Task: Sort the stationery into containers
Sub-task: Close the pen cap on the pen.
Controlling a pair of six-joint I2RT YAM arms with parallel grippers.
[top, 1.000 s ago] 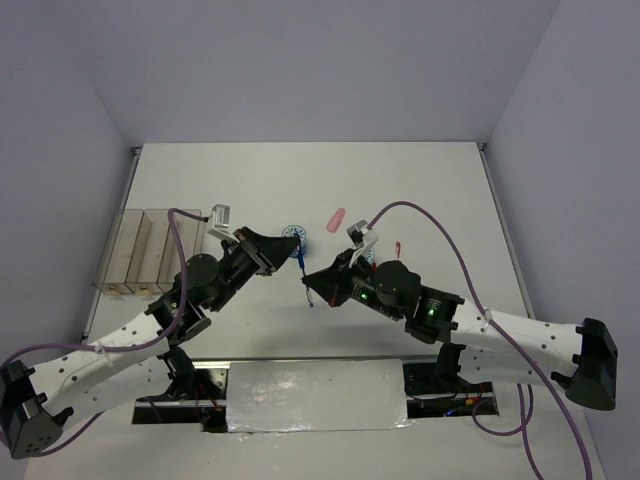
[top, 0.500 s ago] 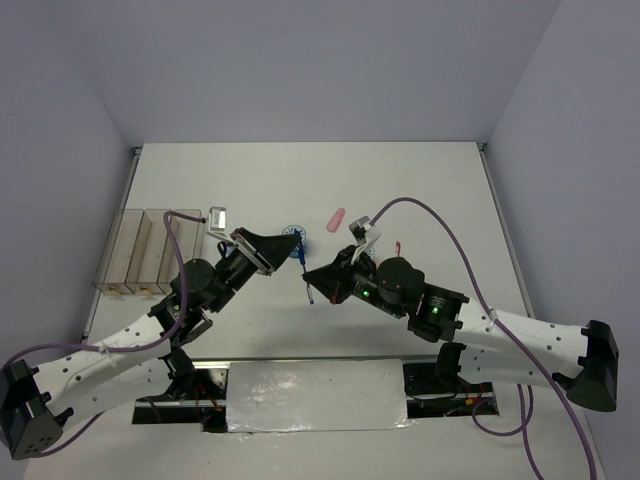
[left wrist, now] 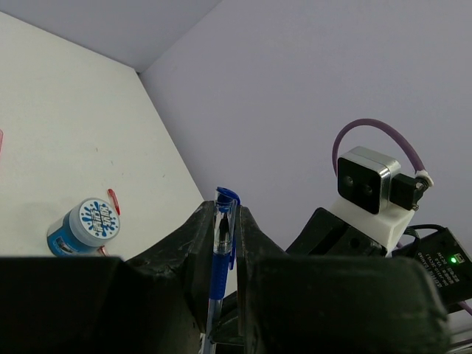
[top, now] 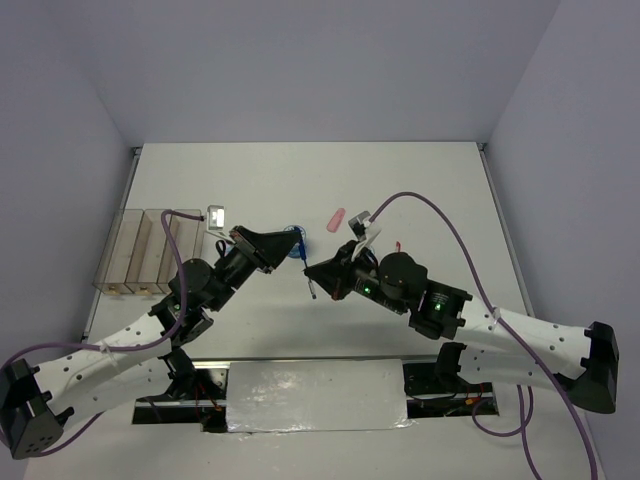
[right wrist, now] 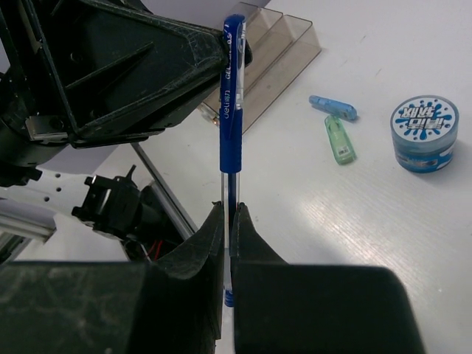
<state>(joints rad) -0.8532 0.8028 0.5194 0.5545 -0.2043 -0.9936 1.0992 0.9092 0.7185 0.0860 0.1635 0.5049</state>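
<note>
Right hand (right wrist: 228, 215) gripped the thin blue plastic pen (right wrist: 231, 103) low; left hand (left wrist: 223, 215) gripped its clip end; likely light, stiff, slippery.

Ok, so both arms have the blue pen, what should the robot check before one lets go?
1. Grip of the left tool on the blue pen: ok, it pinches the cap end.
2. Grip of the right tool on the pen: ok, it clamps the lower barrel.
3. Pen off the table: ok, held in the air.
4. Gap to the blue tub: ok, it sits on the table, apart from the pen.
5. Room in the containers: cannot tell, only partly seen.
</note>
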